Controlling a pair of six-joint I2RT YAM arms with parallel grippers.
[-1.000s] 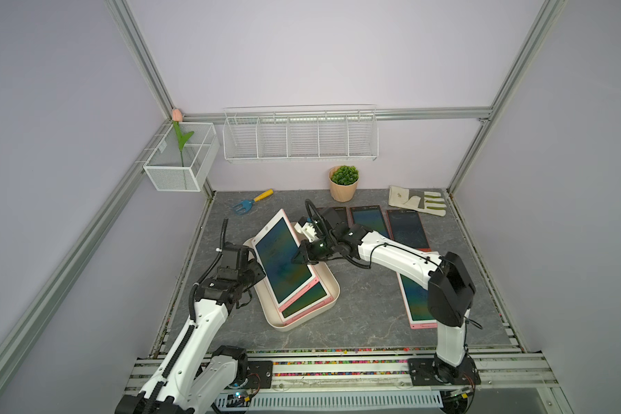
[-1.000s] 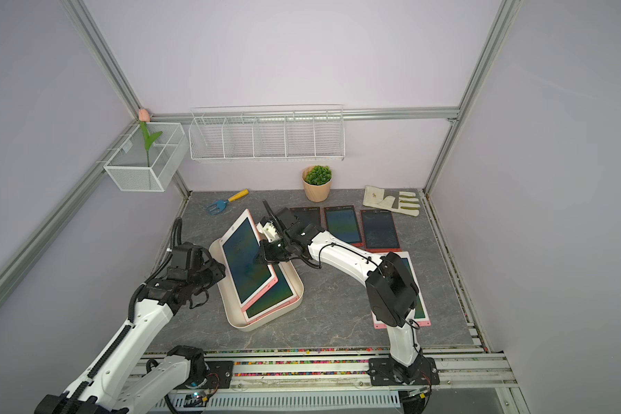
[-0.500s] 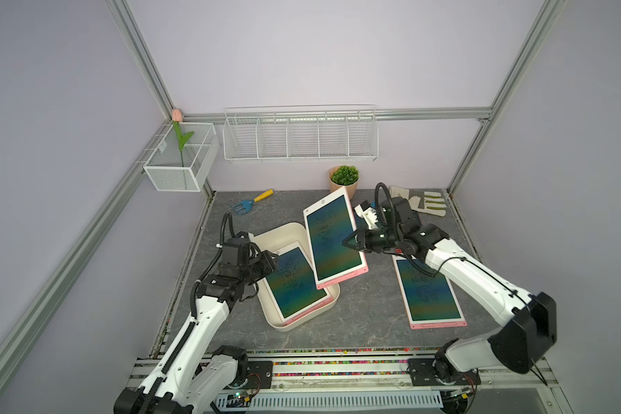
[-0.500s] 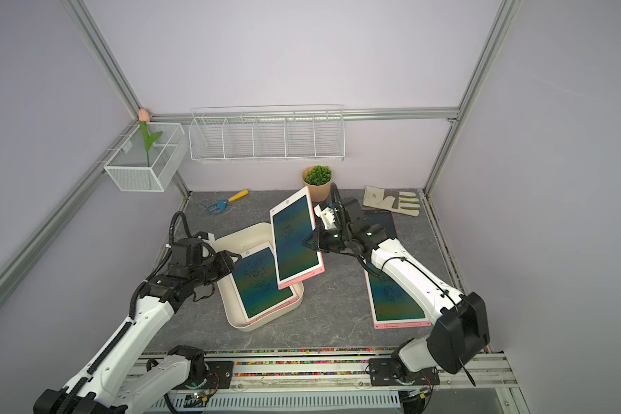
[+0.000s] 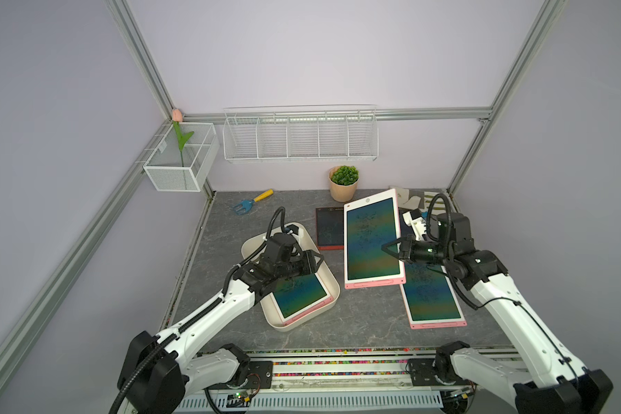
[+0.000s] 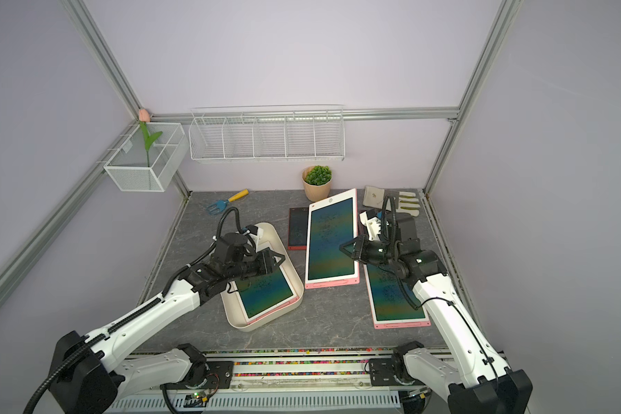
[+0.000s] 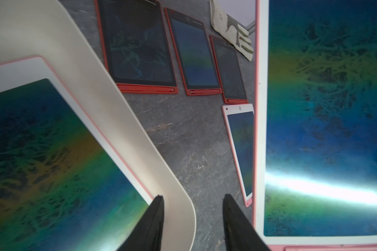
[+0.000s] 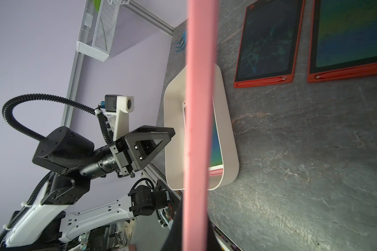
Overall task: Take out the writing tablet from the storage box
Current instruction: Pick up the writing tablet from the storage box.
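Two arms share the job: the storage box (image 5: pixel 255 247) sits under the left gripper (image 5: pixel 314 258), its jaws parted and empty. The writing tablet (image 5: pixel 371 240) hangs clear above the table, pinched by the right gripper (image 5: pixel 391 249); long axis front-to-back, screen up.

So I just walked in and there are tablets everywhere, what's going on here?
The right gripper is shut on a large pink-framed writing tablet, holding it in the air clear of the cream storage box. The left gripper hovers open over the box rim, holding nothing. One more pink tablet lies in the box; several others lie on the table.
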